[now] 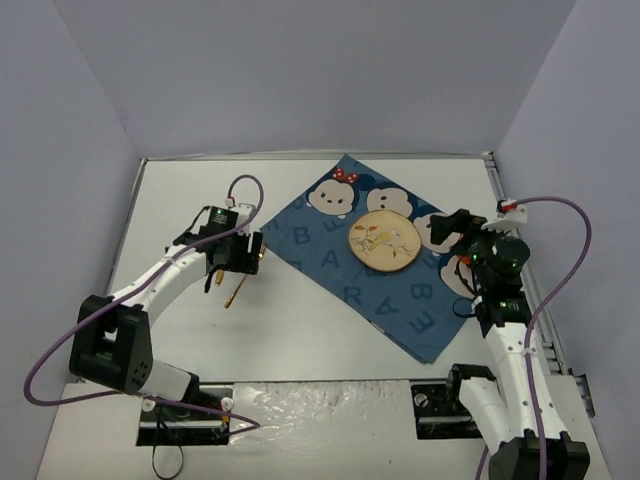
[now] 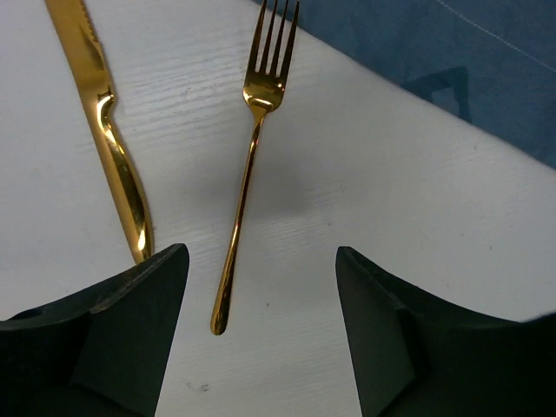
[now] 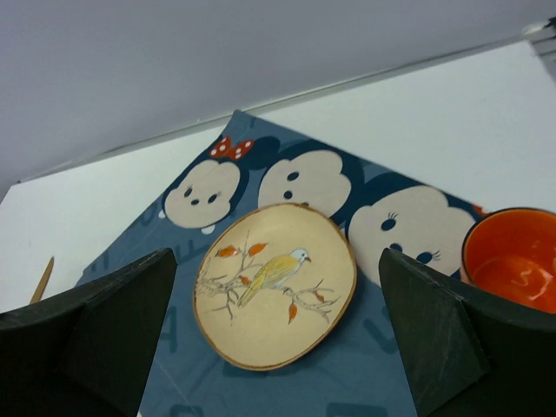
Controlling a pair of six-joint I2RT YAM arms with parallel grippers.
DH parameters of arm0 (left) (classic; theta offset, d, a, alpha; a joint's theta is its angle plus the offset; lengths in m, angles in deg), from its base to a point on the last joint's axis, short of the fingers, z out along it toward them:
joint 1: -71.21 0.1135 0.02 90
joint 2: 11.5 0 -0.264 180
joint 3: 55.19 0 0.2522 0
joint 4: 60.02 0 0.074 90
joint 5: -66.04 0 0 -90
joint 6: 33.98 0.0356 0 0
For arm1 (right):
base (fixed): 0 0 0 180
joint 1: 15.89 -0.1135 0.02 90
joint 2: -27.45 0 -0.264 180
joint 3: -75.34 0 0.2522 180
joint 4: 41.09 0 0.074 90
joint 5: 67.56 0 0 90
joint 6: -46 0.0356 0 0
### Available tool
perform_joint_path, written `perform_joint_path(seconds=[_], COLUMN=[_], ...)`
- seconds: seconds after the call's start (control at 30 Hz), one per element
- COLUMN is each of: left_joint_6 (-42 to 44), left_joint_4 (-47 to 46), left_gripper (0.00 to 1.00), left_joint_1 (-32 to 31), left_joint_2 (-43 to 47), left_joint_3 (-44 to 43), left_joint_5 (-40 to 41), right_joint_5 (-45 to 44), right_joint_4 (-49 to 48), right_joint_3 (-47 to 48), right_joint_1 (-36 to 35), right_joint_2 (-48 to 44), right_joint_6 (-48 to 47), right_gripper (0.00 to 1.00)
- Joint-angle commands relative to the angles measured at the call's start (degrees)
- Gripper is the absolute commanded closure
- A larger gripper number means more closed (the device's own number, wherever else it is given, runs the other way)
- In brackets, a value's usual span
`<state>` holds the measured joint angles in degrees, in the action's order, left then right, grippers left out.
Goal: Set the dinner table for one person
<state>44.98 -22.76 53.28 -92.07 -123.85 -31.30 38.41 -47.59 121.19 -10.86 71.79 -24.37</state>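
Note:
The white dinner table (image 1: 300,345) bears a dark blue cloth (image 1: 335,268) printed with mouse faces. A cream plate with a bird painting (image 1: 382,241) lies on the cloth. My right gripper (image 1: 450,228) is open and empty, hovering to the right of the plate (image 3: 276,300), which shows between its fingers (image 3: 104,321). An orange bowl (image 3: 512,261) stands on the cloth at the right. A gold fork (image 2: 250,156) and a gold knife (image 2: 109,130) lie side by side on the bare table. My left gripper (image 2: 261,261) is open above the fork's handle end, holding nothing.
Pale lavender walls (image 1: 300,70) close in the table on three sides. The cloth's near edge (image 2: 434,52) lies just beyond the fork's tines. Gold cutlery ends (image 1: 232,292) stick out below my left gripper (image 1: 238,255) in the top view. The arm bases stand at the near edge.

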Motion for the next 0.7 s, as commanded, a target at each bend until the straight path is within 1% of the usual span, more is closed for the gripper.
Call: perform_joint_path(seconds=[0.0,0.1,0.2,0.3,0.47,0.63,0.67], left_joint_6=[1.0,1.8,2.7,3.3,4.9,6.5,6.9], left_joint_4=[-3.2,-4.9,-5.5,-5.6,-5.6,-5.4,-5.3], left_gripper=[0.41,0.44,0.45,0.49,0.53,0.65,0.66], left_joint_1=[-0.2,0.2,0.4,0.8,1.1,1.1,1.1], left_joint_2=[-6.6,-9.6,-11.6,-13.5,-15.3,-17.2,-17.5], left_joint_3=[-4.3,-4.8,-5.1,-5.6,-5.5,-5.5,-5.5], left_joint_5=[-2.1,-0.5,0.4,2.6,2.5,2.1,2.3], right_joint_5=[4.5,4.6,4.5,4.2,2.9,2.2,2.1], right_joint_4=[-6.8,-6.1,-5.9,-6.1,-5.8,-5.3,-5.1], right_joint_3=[-1.9,-2.6,-3.5,-5.0,-6.1,-6.1,-6.1], right_joint_1=[-3.4,-5.9,-7.0,-8.1,-8.9,-9.5,-9.6], right_joint_2=[-1.2,-2.6,-3.5,-4.7,-5.6,-6.3,-6.4], right_joint_6=[0.7,-0.7,-1.4,-1.8,-2.7,-2.8,-2.9], right_gripper=[0.00,0.00,0.00,0.00,0.00,0.00,0.00])
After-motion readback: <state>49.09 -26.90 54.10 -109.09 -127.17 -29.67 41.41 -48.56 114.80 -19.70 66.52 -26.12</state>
